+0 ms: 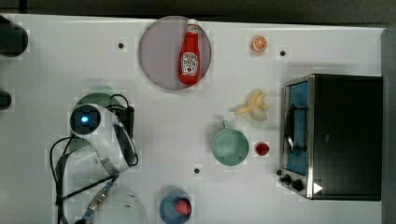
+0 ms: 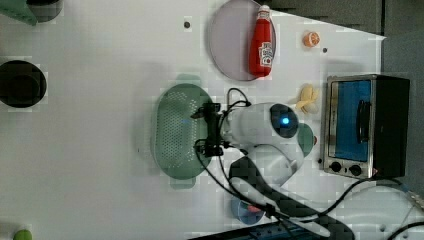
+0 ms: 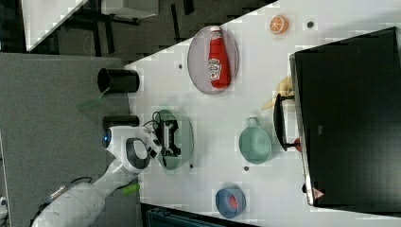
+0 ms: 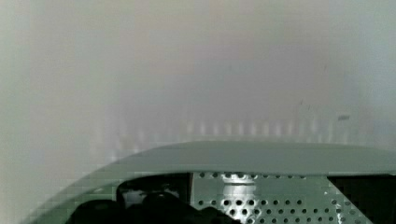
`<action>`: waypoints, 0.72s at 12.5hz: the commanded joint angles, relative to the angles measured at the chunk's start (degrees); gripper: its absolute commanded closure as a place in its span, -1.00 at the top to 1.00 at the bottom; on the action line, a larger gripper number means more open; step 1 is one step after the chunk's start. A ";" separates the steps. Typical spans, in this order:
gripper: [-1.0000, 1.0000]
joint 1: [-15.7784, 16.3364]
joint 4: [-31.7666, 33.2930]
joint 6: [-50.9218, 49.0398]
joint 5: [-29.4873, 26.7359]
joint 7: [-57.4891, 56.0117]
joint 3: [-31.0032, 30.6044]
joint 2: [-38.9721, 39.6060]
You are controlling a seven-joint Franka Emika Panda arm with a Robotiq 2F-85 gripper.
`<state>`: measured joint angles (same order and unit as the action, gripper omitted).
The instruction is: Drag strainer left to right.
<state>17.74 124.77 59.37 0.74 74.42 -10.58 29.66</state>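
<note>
A: Biggest items first?
B: White table (image 1: 154,140), then the toaster oven (image 1: 343,135) at the top view's right edge, door toward the table's middle.
A: Strainer?
B: The strainer (image 2: 175,132) lies on the table at the left view's centre-left, well apart from the oven. Its long axis runs up-down in the left view, a tab handle at each end, hollow side up.
A: Gripper?
B: The gripper (image 2: 212,129) hangs over the strainer's rim on the arm's side, fingers spread wide, pinching nothing. The wrist view looks onto the rim and holes.
A: Smaller items?
B: Plate (image 1: 159,51) with ketchup bottle (image 1: 190,53), cup (image 1: 229,146), blue bowl (image 1: 173,205).
</note>
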 commanded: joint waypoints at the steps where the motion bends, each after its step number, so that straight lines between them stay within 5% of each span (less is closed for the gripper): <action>1: 1.00 -4.31 1.63 0.00 -0.10 -4.30 1.02 -2.71; 9: 1.00 -9.74 6.21 0.10 -0.10 -17.17 6.11 -5.94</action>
<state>8.72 130.15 60.15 0.09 62.84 -5.10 25.42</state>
